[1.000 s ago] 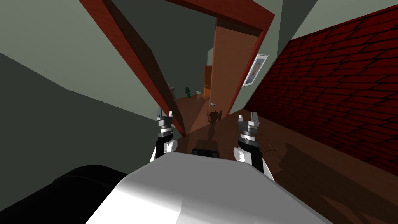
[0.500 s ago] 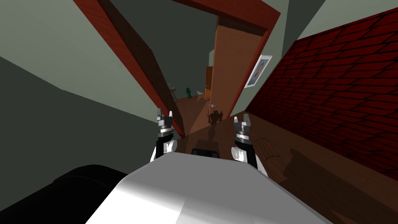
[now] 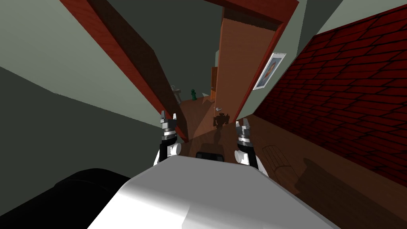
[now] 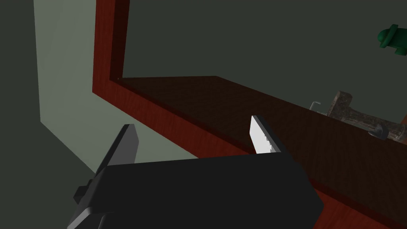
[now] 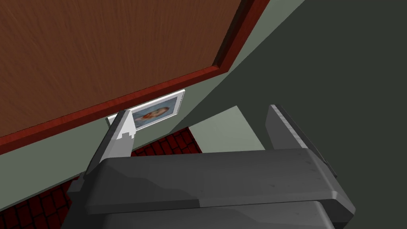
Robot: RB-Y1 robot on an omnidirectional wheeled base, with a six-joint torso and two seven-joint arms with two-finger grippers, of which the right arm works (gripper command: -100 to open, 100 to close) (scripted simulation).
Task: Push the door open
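Head view: a brown door [image 3: 234, 67] stands ahead in a red-brown door frame [image 3: 131, 67]. It fills the right part of the opening and is partly open, with a gap on its left. A small silver handle [image 3: 218, 108] sits low on the door's left edge. Through the gap, far off, stands a small green object [image 3: 193, 94]. A framed picture [image 3: 270, 70] hangs on the pale wall just right of the frame, and a red brick wall [image 3: 349, 99] runs along the right side. The left gripper [image 3: 168, 118] is raised near the frame's left post. The right gripper [image 3: 242, 125] is raised near the foot of the door, apart from it. A shadow of thin curved lines falls on the wooden floor [image 3: 318, 187] to the right of the right arm.

Left wrist view: the two fingers [image 4: 262, 135] stand wide apart with nothing between them. Beyond them are the frame's corner and the dim room.

Right wrist view: the fingers [image 5: 121, 137] are spread wide, holding nothing. Beyond them are the door's brown face, the frame's edge, the picture and some brick.
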